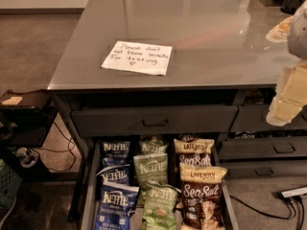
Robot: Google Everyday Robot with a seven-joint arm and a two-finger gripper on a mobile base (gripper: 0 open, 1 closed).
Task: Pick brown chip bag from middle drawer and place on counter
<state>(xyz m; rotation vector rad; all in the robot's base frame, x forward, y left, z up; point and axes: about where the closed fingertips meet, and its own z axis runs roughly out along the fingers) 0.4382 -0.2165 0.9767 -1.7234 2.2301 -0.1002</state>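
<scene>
Plainly unstarted: the brown chip bag (201, 195) lies in the middle drawer (89, 186) at five o'clock; the gripper (288, 99) hangs at three o'clock, and I cannot tell its state.

Single elevated view, angled downward, near the counter (206, 37) front and open middle drawer (88, 195), gripper (289, 97) close at right edge

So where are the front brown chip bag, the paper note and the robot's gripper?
front brown chip bag (202, 195): camera view, on its white lettering.
paper note (136, 57): camera view, its written middle.
gripper (287, 102): camera view, pale body at the right edge, beside the counter (201, 28).
</scene>
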